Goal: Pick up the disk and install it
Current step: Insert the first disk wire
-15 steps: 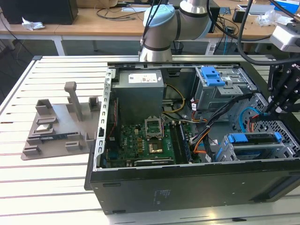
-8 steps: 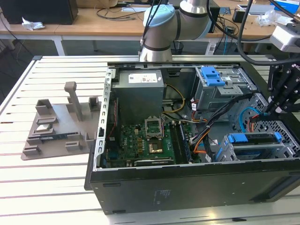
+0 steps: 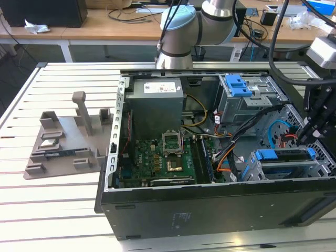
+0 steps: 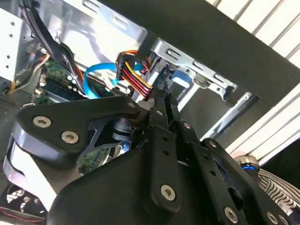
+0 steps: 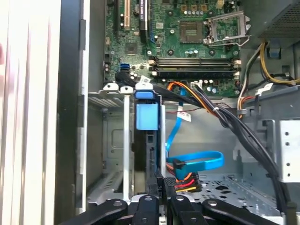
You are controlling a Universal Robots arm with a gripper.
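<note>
Case (image 3: 173,215): on the slatted table (image 3: 58,210), at the table's 3 o'clock side in the exterior view.
Fixture (image 3: 68,139): on the table, at 9 o'clock of the case, just beside it.
Motherboard (image 3: 163,160): inside the case.
Power supply box (image 3: 156,105): inside, at 12 o'clock of the motherboard.
Drive cage (image 3: 286,165): inside, at 3 o'clock of the motherboard.
Disk (image 5: 146,140): in the drive cage.
Gripper (image 3: 310,131): just above the cage.
</note>
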